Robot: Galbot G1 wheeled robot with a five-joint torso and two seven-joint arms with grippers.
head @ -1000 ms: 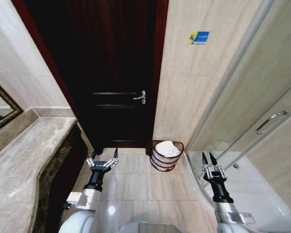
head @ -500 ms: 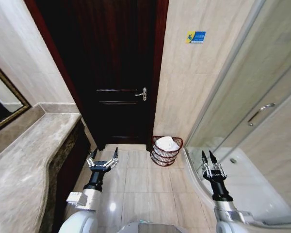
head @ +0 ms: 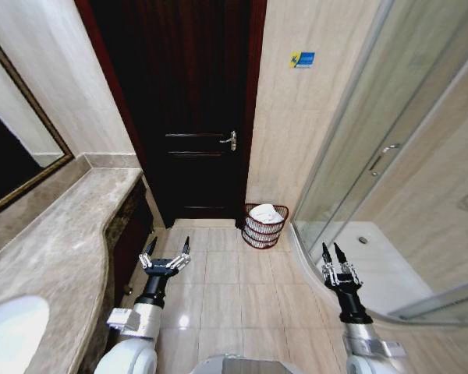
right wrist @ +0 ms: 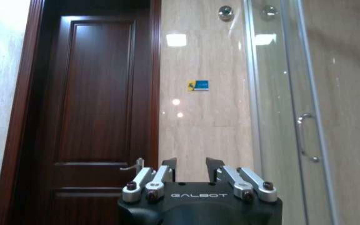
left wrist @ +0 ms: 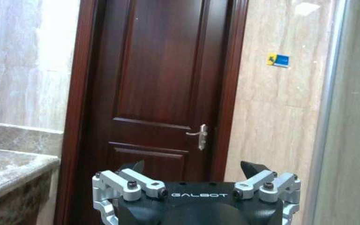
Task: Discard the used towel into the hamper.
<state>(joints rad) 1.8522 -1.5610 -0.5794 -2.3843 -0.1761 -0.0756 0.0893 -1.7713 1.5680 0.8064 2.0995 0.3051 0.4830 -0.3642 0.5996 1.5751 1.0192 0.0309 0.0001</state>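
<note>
Spread wide and holding nothing, the left gripper point(head: 167, 251) — raised over the tiled floor point(head: 226, 292) just beside the stone counter point(head: 54, 249), fingertips aimed toward the dark door point(head: 189, 109). Narrower but also parted and bare, the right gripper point(head: 332, 253), hovering by the curved edge of the shower tray point(head: 374, 265). Between and beyond them, well apart from both, the hamper point(head: 265, 226) on the floor against the beige wall, just to the right of the door frame, with a white towel point(head: 268, 213) bundled inside and rising to its rim. From the left wrist camera, the same gripper point(left wrist: 195, 168) open before the door and its handle point(left wrist: 200, 136); from the right wrist camera, the right gripper point(right wrist: 192, 165) slightly open — behind it a blue-and-yellow wall sign point(right wrist: 198, 85) and the glass shower door point(right wrist: 292, 112).
</note>
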